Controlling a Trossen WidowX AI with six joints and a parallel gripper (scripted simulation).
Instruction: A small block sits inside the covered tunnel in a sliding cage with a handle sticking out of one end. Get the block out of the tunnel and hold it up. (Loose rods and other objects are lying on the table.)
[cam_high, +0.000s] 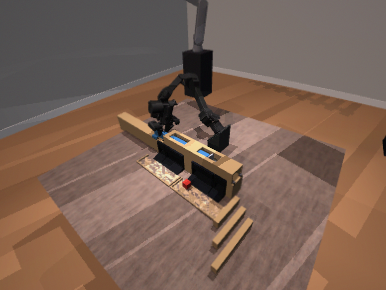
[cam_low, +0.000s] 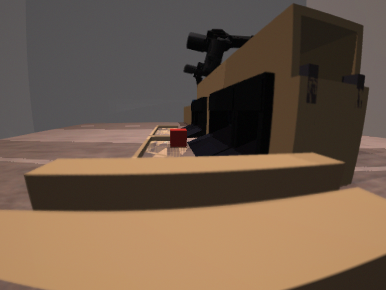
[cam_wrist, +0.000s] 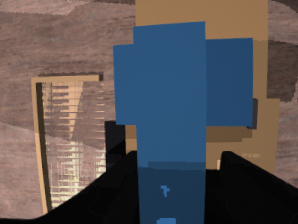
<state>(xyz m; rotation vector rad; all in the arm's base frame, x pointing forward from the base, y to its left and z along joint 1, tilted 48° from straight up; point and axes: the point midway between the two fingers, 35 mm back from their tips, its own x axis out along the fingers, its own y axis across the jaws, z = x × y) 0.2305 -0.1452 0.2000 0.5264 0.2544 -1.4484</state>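
Fingers (cam_high: 159, 131) parted astride the blue handle (cam_high: 160, 135) (cam_wrist: 170, 100); from there, likely to need travel lengthwise along the tunnel (cam_high: 233, 175) (cam_low: 284, 100) (cam_wrist: 201, 10) and sideways to the red block (cam_high: 186, 184) (cam_low: 178, 137), outside on the mesh tray (cam_high: 195, 205) (cam_low: 144, 146).

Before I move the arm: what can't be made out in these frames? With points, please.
- Fingertips of the black gripper (cam_high: 162, 131) (cam_wrist: 179, 186): too small in the top view.
- Far end of the nearest tan wooden bar (cam_low: 200, 245): exterior view, cut off by the frame edge.
- Inside of the long tan wooden tunnel (cam_high: 231, 167) (cam_low: 285, 100): top view, mostly roofed over.
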